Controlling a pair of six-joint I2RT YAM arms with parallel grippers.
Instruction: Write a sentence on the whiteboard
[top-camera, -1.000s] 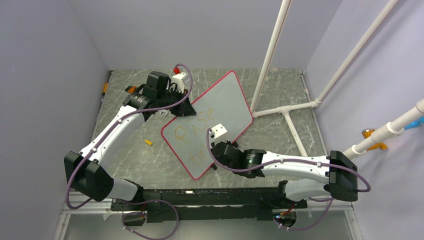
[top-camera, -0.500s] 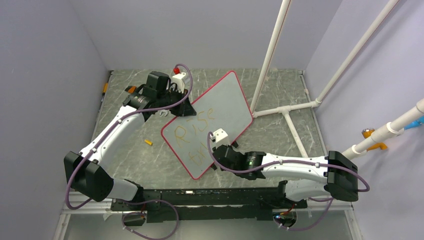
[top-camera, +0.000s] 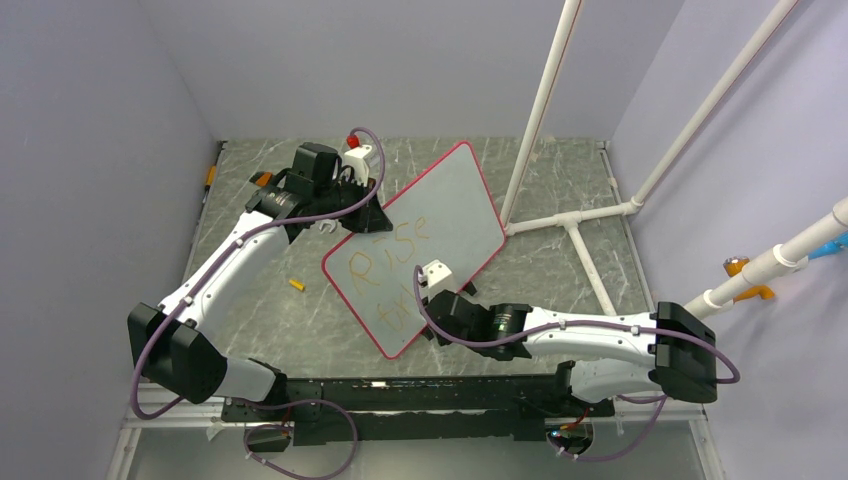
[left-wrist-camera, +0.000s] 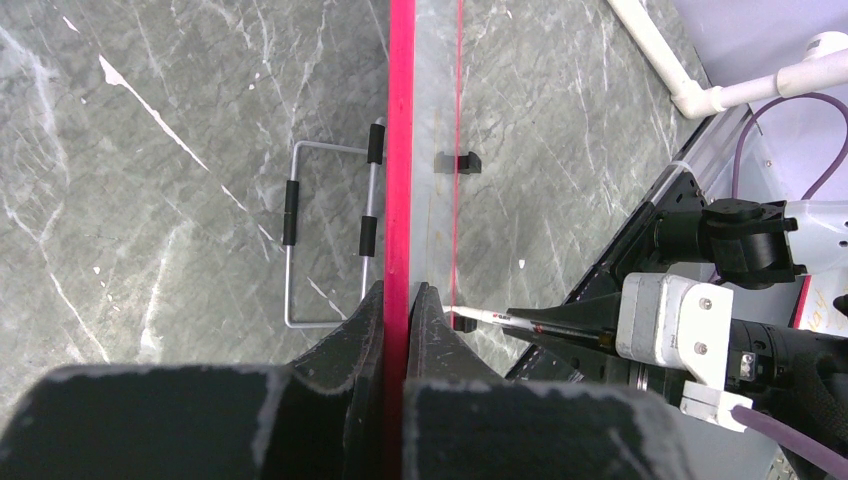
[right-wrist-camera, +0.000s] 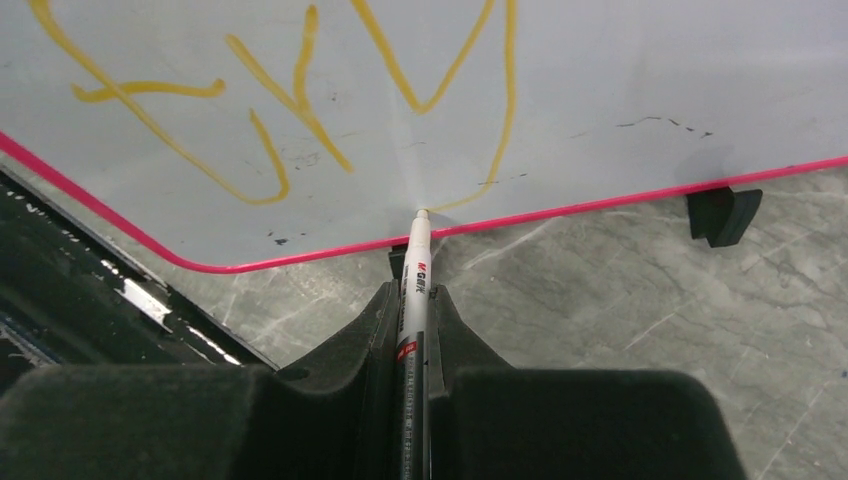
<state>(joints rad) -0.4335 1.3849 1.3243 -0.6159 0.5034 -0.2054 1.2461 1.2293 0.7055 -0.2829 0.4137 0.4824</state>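
Since a second ago our right gripper (right-wrist-camera: 413, 290) has slid a little toward the near corner of the whiteboard (top-camera: 450, 205); the board and our left gripper (left-wrist-camera: 400, 300) have not moved. We judge the sentence (top-camera: 385, 262) is half written. The right fingers pinch the marker (right-wrist-camera: 418, 255), its tip touching the board just above the red rim. The left fingers clamp that rim, holding the board tilted on the tabletop (top-camera: 560, 190). Next we probably must lift the tip and find free surface, because little room remains here. We see no container.
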